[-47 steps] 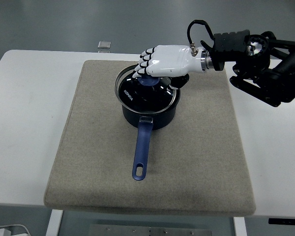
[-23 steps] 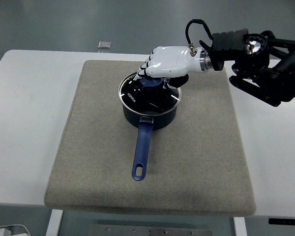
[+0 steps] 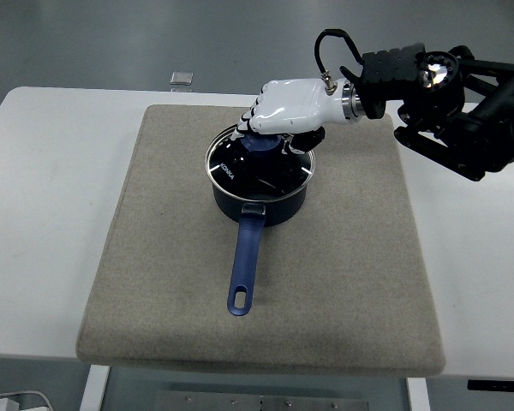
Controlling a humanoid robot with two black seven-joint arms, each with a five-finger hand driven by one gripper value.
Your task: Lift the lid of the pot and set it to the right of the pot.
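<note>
Pot lid [image 3: 259, 168] sits on the blue pot [image 3: 261, 199] at frame centre; I see my right robot hand [image 3: 284, 110] curled on its knob [image 3: 261, 143], grey mat [image 3: 154, 257] beneath.

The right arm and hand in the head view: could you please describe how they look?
The right hand has a glossy white shell and segmented fingers with dark joints. A silver metal wrist ring joins it to a bulky black right arm, and a black cable loops above the wrist. The left arm is not visible.
</note>
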